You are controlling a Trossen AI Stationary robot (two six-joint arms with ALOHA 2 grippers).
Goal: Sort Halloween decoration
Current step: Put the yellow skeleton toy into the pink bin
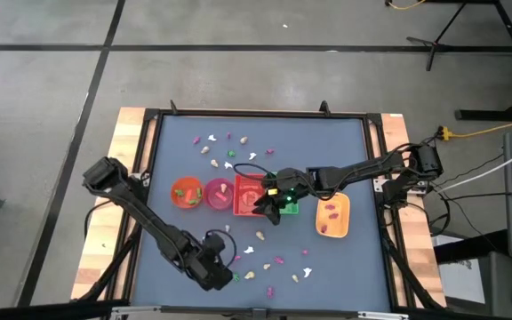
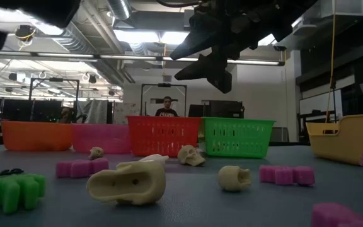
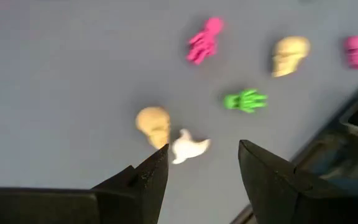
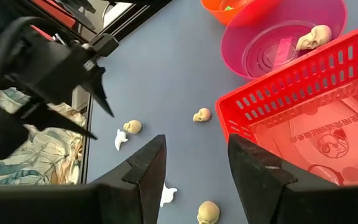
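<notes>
The Halloween decorations are tiny pink, green, white and cream trinkets scattered on the blue-grey mat, one group at the far side and one near the front. My left gripper hangs open and empty above the near group. In its wrist view, a white ghost and a cream skull lie just past its fingertips. My right gripper is open and empty above the near edge of the red basket. A cream skull lies in the pink bowl.
A row of containers stands across the middle of the mat: an orange bowl, the pink bowl, the red basket, a green basket and a yellow tray holding pink trinkets. A raised dark frame borders the mat. People stand in the room behind.
</notes>
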